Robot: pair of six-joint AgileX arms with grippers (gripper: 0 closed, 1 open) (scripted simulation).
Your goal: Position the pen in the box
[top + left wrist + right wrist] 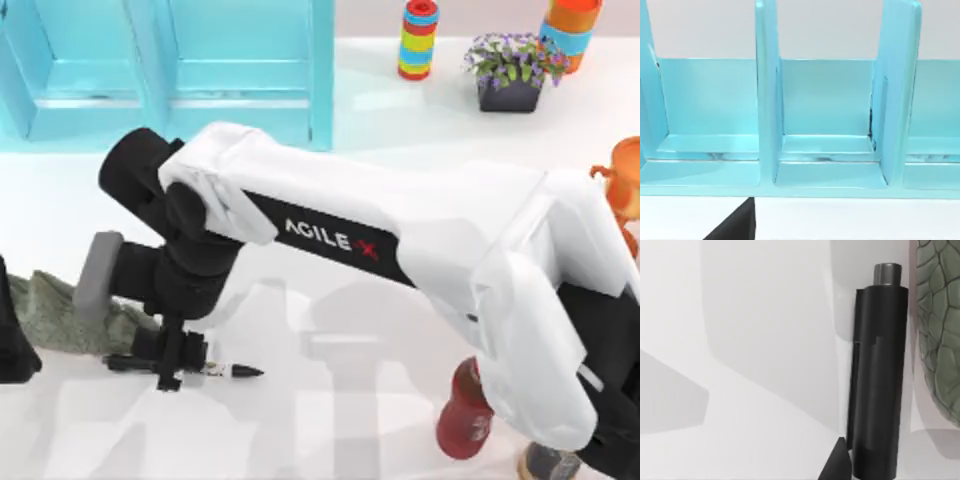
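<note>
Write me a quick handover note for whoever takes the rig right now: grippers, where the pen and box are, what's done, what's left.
Right gripper: down at the pen near the table's front left, fingers straddling its barrel; whether they have closed on it cannot be told.
Left arm: parked at the top view's left edge, its wrist camera facing the box.
Pen: lying flat on the table, beside the grey-green rock.
Box: at the back left, compartments open, nothing seen inside them.
Done: right arm has reached the pen.
Left: secure the grasp, lift, carry to the box, release inside.

Rock [60, 312] just beside pen [235, 371]
</note>
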